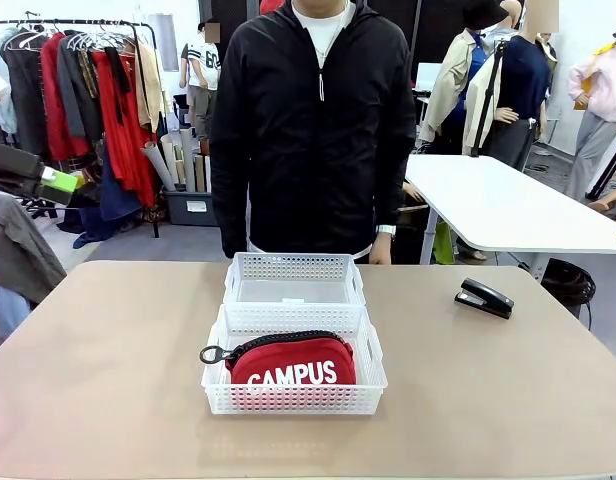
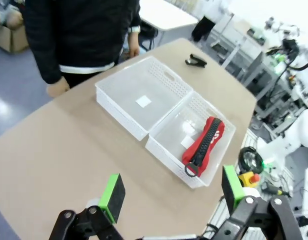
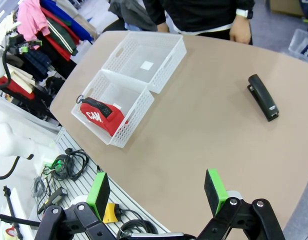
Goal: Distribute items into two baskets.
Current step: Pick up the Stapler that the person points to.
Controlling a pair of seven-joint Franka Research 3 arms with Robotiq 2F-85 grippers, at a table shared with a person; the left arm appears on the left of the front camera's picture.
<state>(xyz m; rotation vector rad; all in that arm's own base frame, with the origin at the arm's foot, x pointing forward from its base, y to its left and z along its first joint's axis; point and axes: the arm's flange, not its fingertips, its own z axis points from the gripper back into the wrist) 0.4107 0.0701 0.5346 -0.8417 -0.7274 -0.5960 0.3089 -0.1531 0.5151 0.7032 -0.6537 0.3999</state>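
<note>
Cloth pouch (image 1: 291,367), perforated plastic baskets (image 1: 293,267), glossy stapler (image 1: 484,297), matt smooth table (image 1: 108,370)

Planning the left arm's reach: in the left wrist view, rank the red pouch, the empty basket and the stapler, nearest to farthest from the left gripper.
1. Red pouch, in the near basket, just ahead of the left gripper.
2. Empty basket, just behind it.
3. Stapler, farthest back, past both baskets.

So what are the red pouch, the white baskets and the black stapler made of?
The red pouch looks like soft matte fabric, slumped, with a black zipper. The near basket and far basket look like moulded white plastic, faintly shiny, with lattice walls. The stapler is glossy black, probably plastic or painted metal; hard to tell.
</note>
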